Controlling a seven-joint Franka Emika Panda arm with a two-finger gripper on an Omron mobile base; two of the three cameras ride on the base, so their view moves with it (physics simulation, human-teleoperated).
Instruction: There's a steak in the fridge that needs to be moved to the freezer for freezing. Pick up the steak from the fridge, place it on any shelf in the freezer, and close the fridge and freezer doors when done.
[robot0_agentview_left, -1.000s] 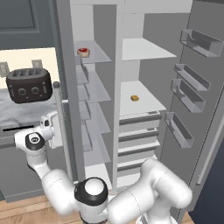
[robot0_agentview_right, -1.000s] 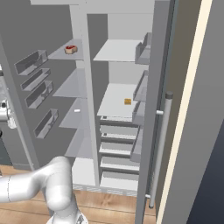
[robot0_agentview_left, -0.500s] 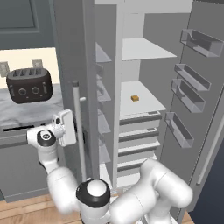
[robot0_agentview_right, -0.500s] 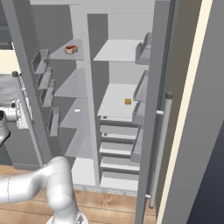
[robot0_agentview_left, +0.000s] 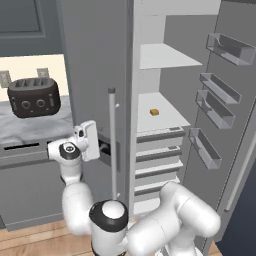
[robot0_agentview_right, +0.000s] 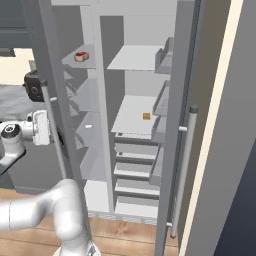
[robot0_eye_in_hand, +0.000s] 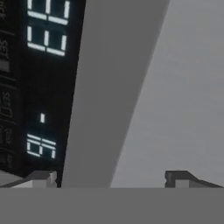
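Tool (robot0_agentview_left: 102, 150) first, in the left base view: it sits at the end of the white arm and points at the front of the freezer door (robot0_agentview_left: 95, 90), right by the dark panel. Its tips are hidden here. One long silver handle (robot0_agentview_left: 112, 145) stands just beside the tool. One dark toaster (robot0_agentview_left: 32, 97) rests on the worktop (robot0_agentview_left: 30, 127), up and off to the other side of the tool. Past the handle, the fridge (robot0_agentview_left: 160, 115) stands open. One small orange cube (robot0_agentview_left: 155, 112) lies on a white shelf in there, well away from the tool. The fridge door (robot0_agentview_left: 225, 110) is swung wide, with four clear bins on its inside.

From the right base view, the tool (robot0_agentview_right: 55, 136) is low by the freezer door (robot0_agentview_right: 50, 75) edge, close to the handle (robot0_agentview_right: 54, 135). The steak (robot0_agentview_right: 81, 56) lies on a high thin shelf in the freezer (robot0_agentview_right: 85, 100), up above the tool and apart from it. There is one steak. The cube (robot0_agentview_right: 146, 116) is on the fridge (robot0_agentview_right: 135, 115) shelf, farther off. A second handle (robot0_agentview_right: 182, 165) runs down the fridge door (robot0_agentview_right: 220, 125).

Up close in the hand view, the tool (robot0_eye_in_hand: 117, 179) shows two small tips with a wide gap, so it is open and holds nothing. The grey freezer door (robot0_eye_in_hand: 144, 87) and its dark panel (robot0_eye_in_hand: 39, 83) with lit marks are right in front of it. I cannot tell if the tips touch the door.
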